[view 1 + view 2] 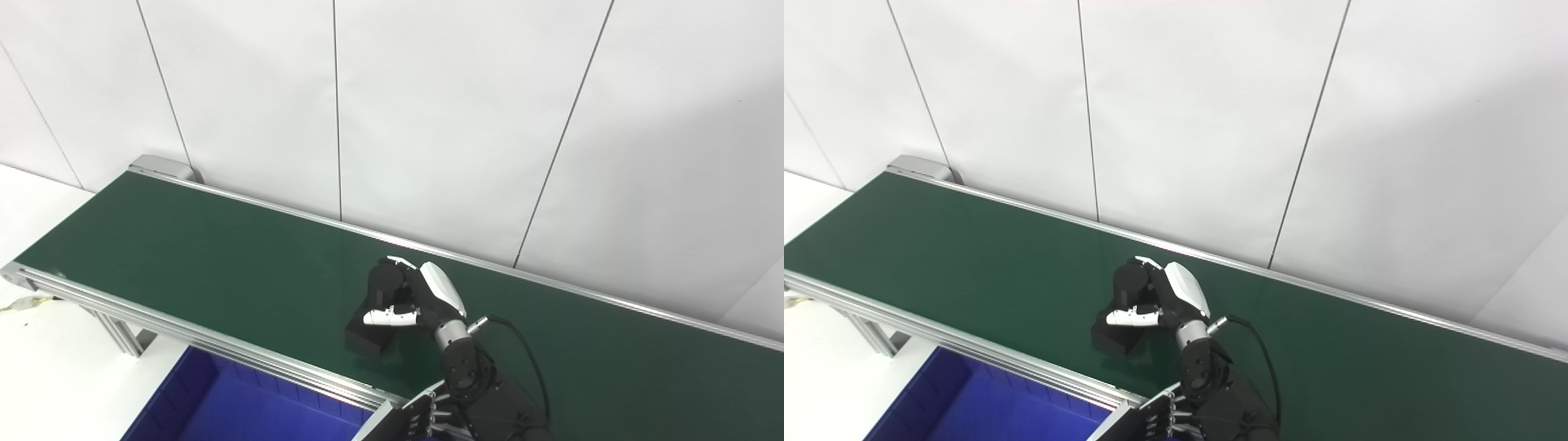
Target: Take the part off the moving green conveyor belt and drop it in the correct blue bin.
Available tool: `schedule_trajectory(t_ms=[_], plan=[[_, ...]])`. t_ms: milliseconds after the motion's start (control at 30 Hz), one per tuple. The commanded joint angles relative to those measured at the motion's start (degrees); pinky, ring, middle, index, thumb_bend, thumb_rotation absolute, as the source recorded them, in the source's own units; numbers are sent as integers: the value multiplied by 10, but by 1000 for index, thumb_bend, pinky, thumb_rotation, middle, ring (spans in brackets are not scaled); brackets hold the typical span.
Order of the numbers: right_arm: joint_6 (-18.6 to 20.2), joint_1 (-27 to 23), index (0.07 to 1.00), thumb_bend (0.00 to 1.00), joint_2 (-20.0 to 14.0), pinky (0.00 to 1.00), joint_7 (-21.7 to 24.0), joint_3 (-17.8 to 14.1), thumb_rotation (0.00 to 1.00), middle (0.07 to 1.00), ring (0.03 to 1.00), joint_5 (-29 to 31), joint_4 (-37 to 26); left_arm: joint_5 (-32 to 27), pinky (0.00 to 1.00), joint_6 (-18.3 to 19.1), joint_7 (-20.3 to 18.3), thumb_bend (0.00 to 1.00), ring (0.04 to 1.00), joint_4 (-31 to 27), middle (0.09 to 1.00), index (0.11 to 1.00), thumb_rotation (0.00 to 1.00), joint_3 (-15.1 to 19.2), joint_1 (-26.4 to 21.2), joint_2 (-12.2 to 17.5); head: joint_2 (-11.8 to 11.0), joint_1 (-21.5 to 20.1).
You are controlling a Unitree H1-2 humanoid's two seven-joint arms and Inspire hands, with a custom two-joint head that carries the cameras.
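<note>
Low in the centre of the frame, the right hand [422, 300] is wrapped around a black part [370, 327] whose upper half is hidden by the fingers, its lower end on or just above the green conveyor belt [184, 245]. The blue bin [202, 398], cut off at the bottom edge, shows only bare interior. The left eye view shows more of the bin; the left hand appears in both.

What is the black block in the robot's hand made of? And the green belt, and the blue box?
The matte black rectangular block, held by the right hand, shows no shine, so it may be foam or dull plastic; I cannot tell which. The dark green conveyor belt looks like smooth rubber or plastic, with a faint sheen. The glossy blue bin looks like hard moulded plastic with ribbed walls.
</note>
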Motion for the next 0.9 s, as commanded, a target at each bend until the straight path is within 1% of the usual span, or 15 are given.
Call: schedule_trajectory(t_ms=[0, 33, 67, 133, 167, 200, 233, 267, 300, 400, 633, 867], plan=[[-25, -17, 830, 728, 12, 725, -21, -2, 236, 799, 787, 3, -9, -4, 668, -11, 1, 873, 789, -16, 897, 945, 489, -2, -1, -1, 2, -1], [-27, -16, 812, 713, 12, 702, -27, -4, 175, 777, 759, 4, -10, -1, 671, -11, 3, 866, 791, -17, 900, 947, 492, -2, -1, 0, 3, -2], [-30, -15, 781, 698, 12, 668, -35, -7, 86, 741, 716, 5, -10, 1, 680, -9, 3, 856, 797, -20, 904, 952, 504, -2, 0, 1, 4, -2], [-36, -13, 711, 688, 13, 606, -54, -11, 14, 672, 642, 6, -9, 0, 684, -6, 2, 838, 797, -22, 901, 953, 497, -1, 0, 2, 4, -3], [-40, -13, 707, 688, 14, 603, -63, -12, 11, 669, 638, 6, -8, -1, 684, -9, 2, 837, 797, -21, 901, 953, 497, -1, 0, 2, 4, -3], [-45, -12, 614, 608, 15, 578, -74, -14, 5, 577, 608, 7, -7, -2, 685, -12, 1, 828, 797, -19, 900, 948, 493, -1, -1, 3, 4, -3], [-50, -12, 573, 563, 16, 550, -82, -17, 2, 539, 522, 8, -5, -3, 683, -15, 1, 820, 795, -18, 897, 948, 490, -1, -2, 3, 5, -3], [-55, -11, 551, 540, 17, 532, -92, -18, 1, 519, 479, 8, -4, -3, 680, -17, 1, 814, 792, -16, 892, 945, 489, 0, -3, 3, 5, -3], [-60, -11, 522, 526, 17, 514, -100, -19, 0, 513, 457, 8, -3, -5, 674, -17, 0, 806, 782, -16, 880, 941, 489, 0, -3, 4, 6, -4], [-72, -12, 466, 516, 19, 536, -113, -22, 0, 527, 462, 10, 1, -10, 667, -13, -4, 781, 764, -15, 850, 920, 477, 0, -4, 5, 6, -4], [-84, -11, 457, 515, 19, 551, -126, -25, 0, 529, 462, 12, -3, -20, 652, -6, -5, 758, 728, -18, 801, 855, 466, 1, -5, 5, 7, -8], [-87, -7, 454, 516, 16, 563, -132, -26, 0, 528, 462, 11, -12, -28, 649, -5, -7, 737, 721, -16, 793, 836, 449, 3, -6, 5, 7, -11]])
